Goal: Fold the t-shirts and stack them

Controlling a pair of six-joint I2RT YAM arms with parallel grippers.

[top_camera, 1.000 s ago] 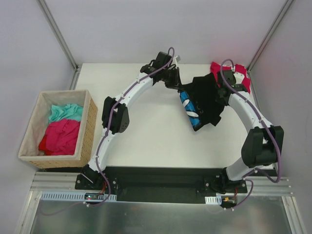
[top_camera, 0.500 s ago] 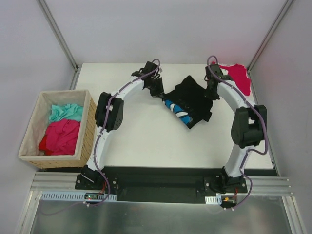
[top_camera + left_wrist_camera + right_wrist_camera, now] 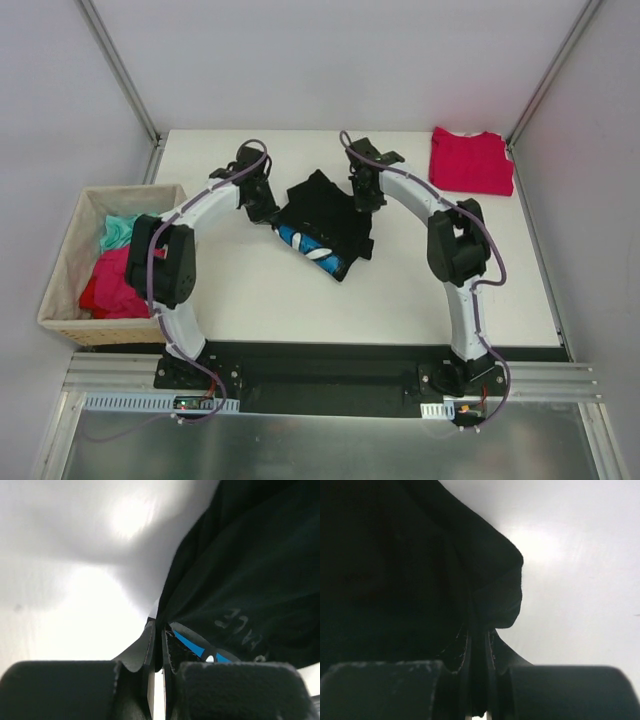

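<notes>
The black t-shirt [image 3: 322,205] lies bunched at the centre of the white table [image 3: 260,300]. A blue-and-white print [image 3: 308,245] is exposed along its near-left edge. The left gripper [image 3: 268,210] meets the shirt's left edge; the right gripper [image 3: 363,196] meets its far-right edge. Both arms arch inward from their bases at the near edge. The red t-shirt [image 3: 472,162] lies flat at the far-right corner, well apart from the black one. A woven basket [image 3: 175,270] stands at the table's left side, holding teal cloth [image 3: 118,230] and pink cloth [image 3: 108,285].
</notes>
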